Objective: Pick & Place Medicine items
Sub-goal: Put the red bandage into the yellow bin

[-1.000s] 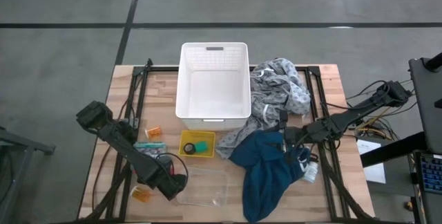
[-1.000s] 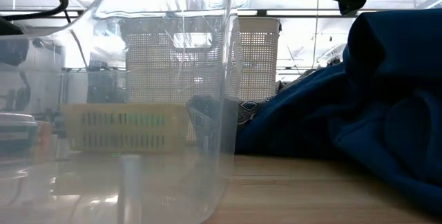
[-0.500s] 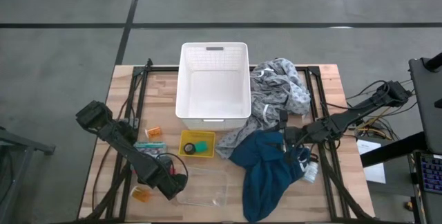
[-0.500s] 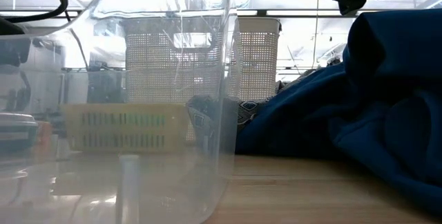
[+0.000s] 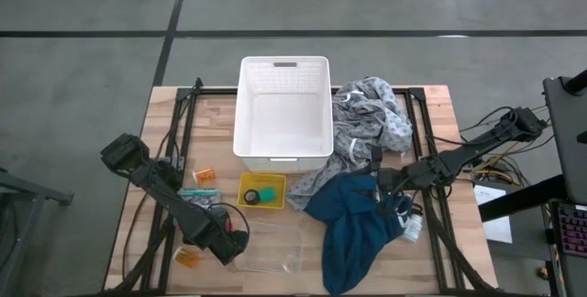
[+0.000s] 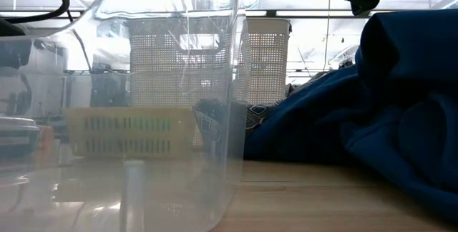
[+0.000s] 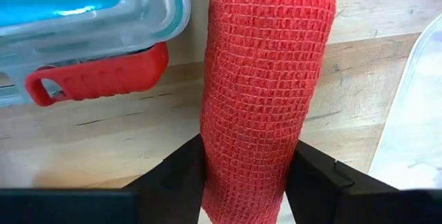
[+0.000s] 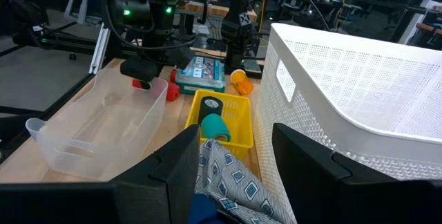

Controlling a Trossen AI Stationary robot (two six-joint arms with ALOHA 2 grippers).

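A red mesh-wrapped roll [image 7: 262, 86] lies on its side on the wooden table, between a teal-lidded box [image 7: 83, 16] and a clear plastic tub [image 7: 421, 113]. My left gripper [image 5: 225, 242] points down over it and is shut on it; in the high view the gripper hides the roll. Two orange pill bottles [image 5: 205, 175] [image 5: 188, 259] lie near the left arm. A dark green roll [image 8: 209, 104] sits in a small yellow basket [image 5: 262, 192]. A white bottle [image 5: 412, 228] lies by the blue cloth. My right gripper [image 8: 235, 162] hovers open above the cloths. My left gripper pinches the red roll's two long sides [image 7: 214, 169] between its two fingers, near one end of the roll. The fingers [image 7: 183, 175] come from above, pointing down, and lie across the roll. The roll lies on the table top.
A big white basket [image 5: 283, 109] stands at the far middle. A grey patterned cloth [image 5: 371, 118] and a teal-blue cloth [image 5: 358, 224] are heaped on the right half. The clear tub [image 5: 271, 247] lies at the near edge, beside the left gripper. The box has a red latch [image 7: 97, 72].
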